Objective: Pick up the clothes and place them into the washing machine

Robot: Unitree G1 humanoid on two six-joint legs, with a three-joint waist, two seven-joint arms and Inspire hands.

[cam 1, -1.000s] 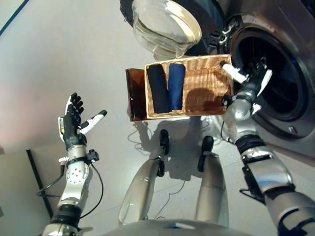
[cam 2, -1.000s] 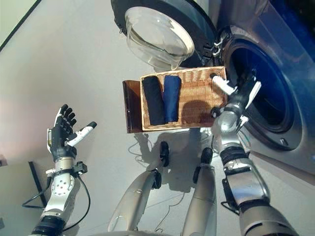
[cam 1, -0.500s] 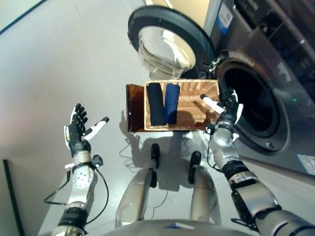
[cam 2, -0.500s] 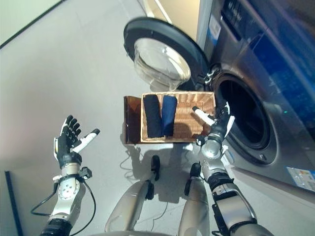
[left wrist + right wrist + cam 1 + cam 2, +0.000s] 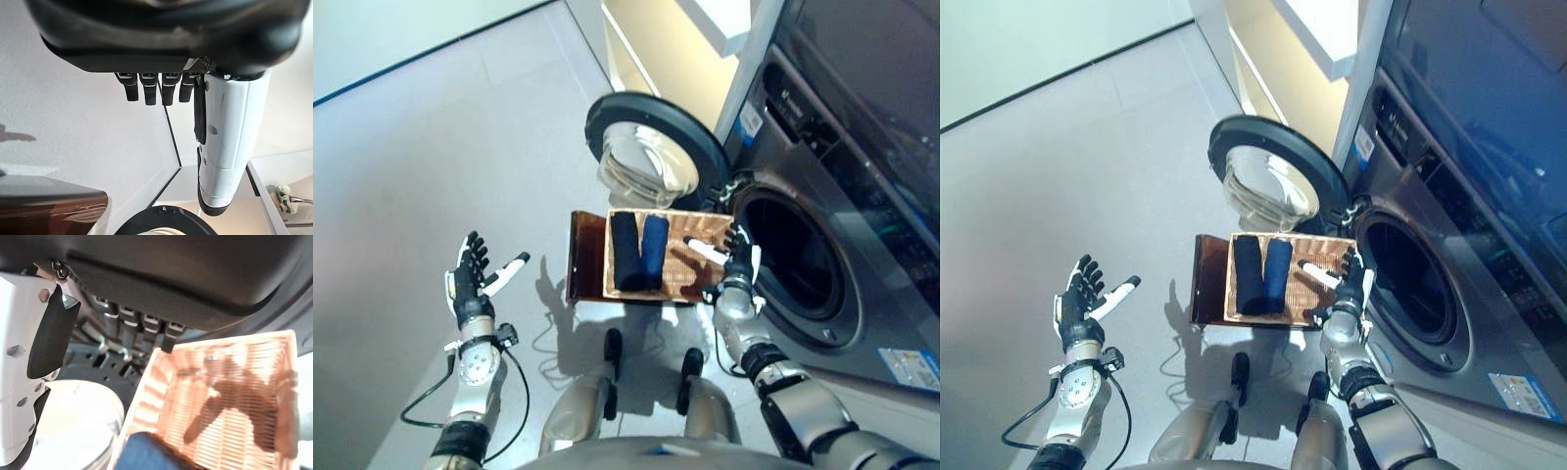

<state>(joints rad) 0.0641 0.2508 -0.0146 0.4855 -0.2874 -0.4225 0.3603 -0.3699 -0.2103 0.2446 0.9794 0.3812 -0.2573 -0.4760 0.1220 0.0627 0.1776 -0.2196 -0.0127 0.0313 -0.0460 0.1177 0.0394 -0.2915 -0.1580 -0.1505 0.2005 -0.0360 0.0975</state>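
A wicker basket [image 5: 697,276] stands on a low brown table before the washing machine [image 5: 822,196], whose round door [image 5: 651,162] hangs open beside the dark drum [image 5: 793,262]. Two rolled clothes lie side by side in the basket's left half: a black one [image 5: 626,251] and a blue one [image 5: 652,253]. My right hand [image 5: 736,265] hovers open over the basket's right end, by the drum's mouth, holding nothing. In the right wrist view the basket [image 5: 230,396] and the blue cloth [image 5: 146,453] show past my straight fingers [image 5: 146,330]. My left hand [image 5: 470,285] is raised open over bare floor, far left of the basket.
The low brown table sticks out past the basket's left side. A cream cabinet [image 5: 675,59] stands behind the open door. Grey floor [image 5: 440,147] spreads out to the left.
The camera has pulled back and up, so the whole scene looks smaller and more of the machine shows. My right hand has drawn back from the drum's mouth to over the basket's right end.
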